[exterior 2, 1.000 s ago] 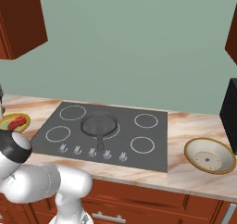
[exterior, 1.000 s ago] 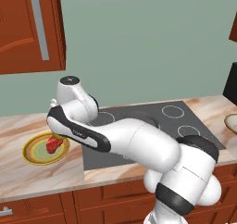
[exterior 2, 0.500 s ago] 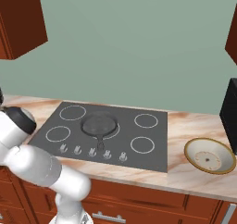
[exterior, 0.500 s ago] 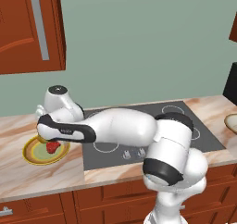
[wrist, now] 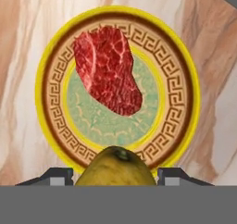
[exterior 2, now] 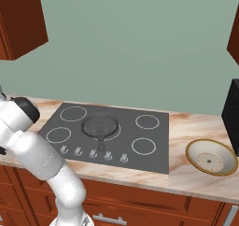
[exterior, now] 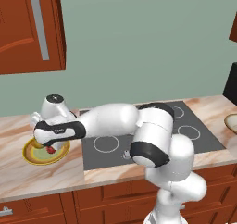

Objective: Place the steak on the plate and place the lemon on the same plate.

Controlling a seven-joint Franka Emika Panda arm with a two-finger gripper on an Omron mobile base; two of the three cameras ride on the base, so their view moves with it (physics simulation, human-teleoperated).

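Tool (wrist: 115, 179) clamped on the lemon (wrist: 115, 167), held above the lower rim of the plate (wrist: 185, 56) | steak (wrist: 107, 68) lies upper left on the plate | risk: lemon released near the rim may roll onto the tabletop (wrist: 217, 79) | hob (exterior 2: 107, 134) with frying pan (exterior 2: 99, 125) at centre of right base view, tan dish (exterior 2: 211, 157) at lower right, well apart; nothing stands in the way

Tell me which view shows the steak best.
The hand view: the steak lies whole on the plate, seen from above. In the left base view just a red sliver peeks from under the arm.
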